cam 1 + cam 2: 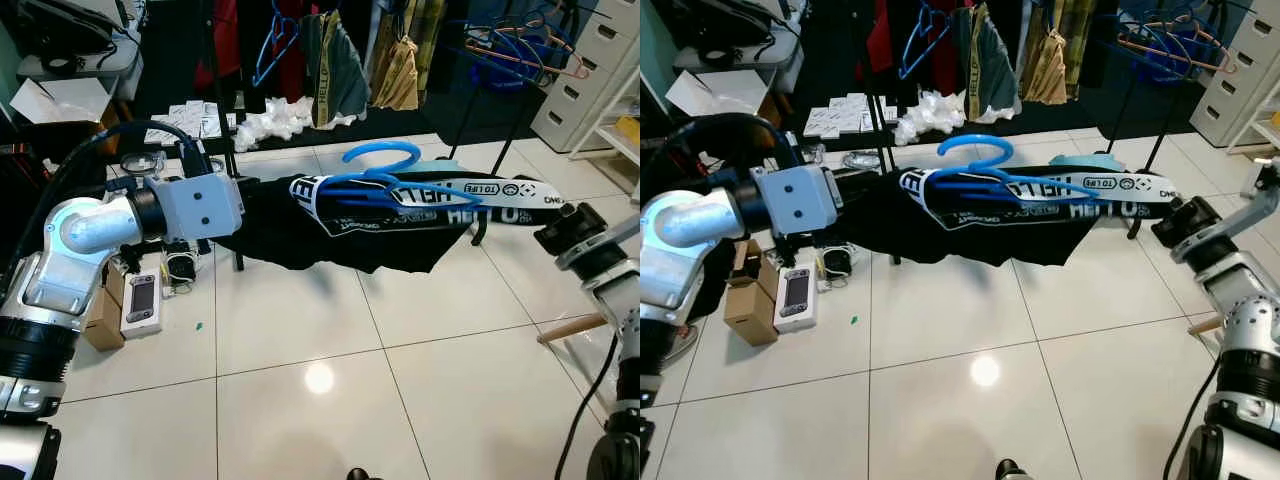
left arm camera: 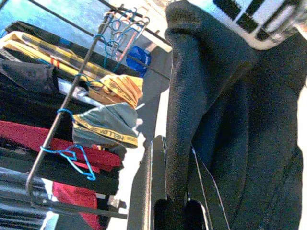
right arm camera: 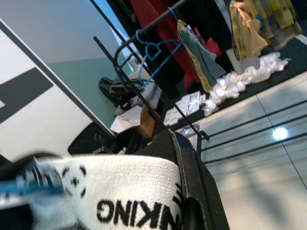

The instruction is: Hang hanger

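Note:
A blue plastic hanger [image 1: 385, 175] lies on top of a black garment [image 1: 350, 245] with a white printed band [image 1: 500, 190]. The garment is stretched level between my two arms above the tiled floor. My left gripper [image 2: 175, 211] is shut on a fold of the black cloth, and its fingers are buried in the fabric in the eye views. My right gripper [image 3: 184, 211] is shut on the end of the white band, at the garment's right end [image 1: 548, 225]. The clothes rail [image 2: 62, 110] stands beyond, with clothes and blue hangers on it.
A clothes rack [image 1: 330, 50] with hung garments runs along the back, its black legs [image 1: 237, 200] behind the garment. White drawers [image 1: 590, 70] stand at the right. A cardboard box [image 1: 105, 315] and a small device [image 1: 140, 300] lie at the left, and a wooden stick [image 1: 570, 327] at the right.

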`<state>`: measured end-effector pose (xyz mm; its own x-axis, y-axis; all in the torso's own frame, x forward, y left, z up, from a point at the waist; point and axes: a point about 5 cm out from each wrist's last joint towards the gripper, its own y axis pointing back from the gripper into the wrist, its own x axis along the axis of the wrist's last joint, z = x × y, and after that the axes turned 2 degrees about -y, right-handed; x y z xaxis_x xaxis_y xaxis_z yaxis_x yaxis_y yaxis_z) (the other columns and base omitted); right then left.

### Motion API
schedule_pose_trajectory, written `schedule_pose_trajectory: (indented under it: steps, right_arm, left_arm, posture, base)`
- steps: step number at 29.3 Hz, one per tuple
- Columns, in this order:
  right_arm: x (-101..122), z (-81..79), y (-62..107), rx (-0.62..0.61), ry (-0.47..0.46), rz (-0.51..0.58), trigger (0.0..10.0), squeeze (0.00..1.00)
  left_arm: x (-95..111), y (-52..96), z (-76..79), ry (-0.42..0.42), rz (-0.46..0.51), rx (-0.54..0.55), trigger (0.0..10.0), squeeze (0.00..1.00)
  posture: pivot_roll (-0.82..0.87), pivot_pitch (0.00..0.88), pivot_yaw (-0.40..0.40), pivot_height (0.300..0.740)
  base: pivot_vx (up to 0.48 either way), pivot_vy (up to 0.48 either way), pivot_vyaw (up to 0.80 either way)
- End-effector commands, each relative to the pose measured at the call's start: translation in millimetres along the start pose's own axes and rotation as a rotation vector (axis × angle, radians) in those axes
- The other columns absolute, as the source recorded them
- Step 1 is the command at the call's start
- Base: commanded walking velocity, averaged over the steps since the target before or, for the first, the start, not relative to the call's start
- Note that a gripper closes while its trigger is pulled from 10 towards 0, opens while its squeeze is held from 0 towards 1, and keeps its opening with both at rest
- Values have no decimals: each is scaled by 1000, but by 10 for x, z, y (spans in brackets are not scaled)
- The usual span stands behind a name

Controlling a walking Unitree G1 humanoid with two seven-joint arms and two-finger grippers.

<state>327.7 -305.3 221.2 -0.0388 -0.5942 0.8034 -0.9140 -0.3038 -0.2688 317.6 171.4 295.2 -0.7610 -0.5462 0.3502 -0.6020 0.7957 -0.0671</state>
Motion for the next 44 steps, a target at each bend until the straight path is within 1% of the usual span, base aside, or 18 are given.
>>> schedule_pose_trajectory:
  steps: [1,11,15,17,20,22,24,25,26,27,29,33,36,37,38,39,41,44]
  right_arm:
    - [-78,44,34,-26,9,-37,0,0]
    - [-132,3,5,-11,8,-48,0,0]
    - [-41,-51,-51,14,-1,7,0,0]
    - [36,-98,-97,34,-1,46,0,0]
    - [36,-98,-97,34,-1,46,0,0]
    - [133,-181,-180,69,-3,92,0,0]
    - [133,-181,-180,69,-3,92,0,0]
    - [168,-214,-211,82,-4,107,0,0]
    - [168,-214,-211,82,-4,107,0,0]
    - [230,-254,-243,96,0,128,0,0]
    - [230,-254,-243,96,0,128,0,0]
    - [418,-325,-261,117,18,188,0,0]
    - [440,-330,-256,118,20,195,0,0]
    - [475,-350,-245,128,21,208,0,0]
    - [475,-350,-245,128,21,208,0,0]
    - [488,-359,-242,130,22,211,0,0]
    - [496,-365,-242,131,23,214,0,0]
    - [481,-392,-260,140,23,212,0,0]
  left_arm:
    - [-6,51,-59,-15,-4,18,10000,0]
    - [5,22,-20,-23,6,14,10000,0]
    - [2,-11,97,-25,6,-13,10000,0]
    - [-3,-40,187,-27,-2,-21,10000,0]
    - [-3,-40,187,-27,-2,-21,10000,0]
    - [-16,-79,335,-42,-23,-29,10000,0]
    - [-16,-79,335,-42,-23,-29,10000,0]
    - [-23,-88,385,-50,-32,-30,10000,0]
    - [-23,-88,385,-50,-32,-30,10000,0]
    - [-57,-82,423,-69,-60,-24,10000,0]
    - [-57,-82,423,-69,-60,-24,10000,0]
    - [-200,-17,441,-126,-162,20,10000,0]
    - [-218,-8,444,-136,-178,27,10000,0]
    - [-275,11,438,-138,-226,52,10000,0]
    - [-275,11,438,-138,-226,52,10000,0]
    - [-316,24,433,-137,-263,69,10000,0]
    - [-342,33,432,-139,-288,82,10000,0]
    - [-414,49,468,-76,-350,111,10000,0]
  posture:
    - [-19,133,-9,740]
    - [-19,131,-9,740]
    - [-19,130,-8,740]
    - [-20,128,-8,740]
    - [-20,128,-8,740]
    - [-20,125,-12,740]
    - [-20,125,-12,740]
    - [-20,125,-12,740]
    - [-20,125,-12,740]
    - [-20,122,-17,740]
    - [-20,122,-17,740]
    - [-23,128,-16,740]
    - [-23,128,-16,740]
    - [-26,130,-12,740]
    - [-26,130,-12,740]
    - [-27,132,-11,740]
    - [-27,132,-11,740]
    - [-29,131,-8,740]
  base:
    - [0,0,0]
    - [0,0,0]
    - [0,0,0]
    - [0,0,0]
    - [0,0,0]
    - [0,0,0]
    - [0,0,0]
    - [0,0,0]
    - [0,0,0]
    - [0,0,0]
    - [0,0,0]
    - [0,0,0]
    - [0,0,0]
    - [0,0,0]
    - [0,0,0]
    - [0,0,0]
    - [0,0,0]
    - [0,0,0]
